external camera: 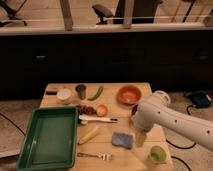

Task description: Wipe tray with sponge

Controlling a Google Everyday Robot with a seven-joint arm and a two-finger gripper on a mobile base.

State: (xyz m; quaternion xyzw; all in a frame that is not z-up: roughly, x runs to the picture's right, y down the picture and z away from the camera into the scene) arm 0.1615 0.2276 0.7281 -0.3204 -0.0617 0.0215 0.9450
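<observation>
The large green tray (47, 137) lies at the front left of the wooden table. The small blue-grey sponge (122, 140) lies flat on the table to the right of the tray, near the front. My white arm reaches in from the right, and my gripper (140, 138) hangs just right of the sponge, close above the table. The arm's bulk hides most of it.
An orange bowl (129, 94), a green vegetable (96, 92), a metal cup (80, 91) and a white cup (64, 95) stand at the back. A white-handled brush (97, 119), a yellow corn piece (88, 135), a fork (95, 156) and an orange-red apple (157, 154) lie nearby.
</observation>
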